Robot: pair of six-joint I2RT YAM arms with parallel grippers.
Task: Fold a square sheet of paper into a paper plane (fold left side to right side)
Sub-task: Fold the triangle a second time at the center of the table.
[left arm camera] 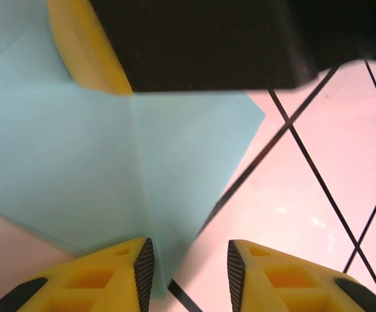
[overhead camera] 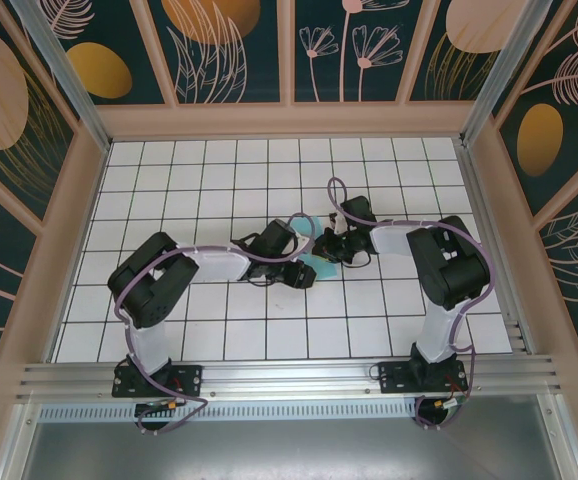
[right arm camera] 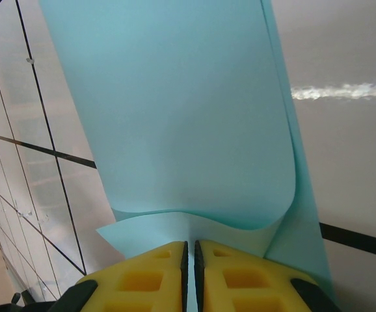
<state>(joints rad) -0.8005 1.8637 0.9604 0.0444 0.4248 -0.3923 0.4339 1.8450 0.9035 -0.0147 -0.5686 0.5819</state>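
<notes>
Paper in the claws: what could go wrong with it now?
1. The right claw pinches just the edge of the turquoise paper, which curls up loosely. It might slip out or tear.
2. The left claw is open and not gripping, so the sheet may shift and crease crookedly.

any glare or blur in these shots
Right wrist: a bright glare streak on the table beside the paper; left wrist: the dark shape at the top is blurred, the table looks pink; top: sharp and evenly lit.
</notes>
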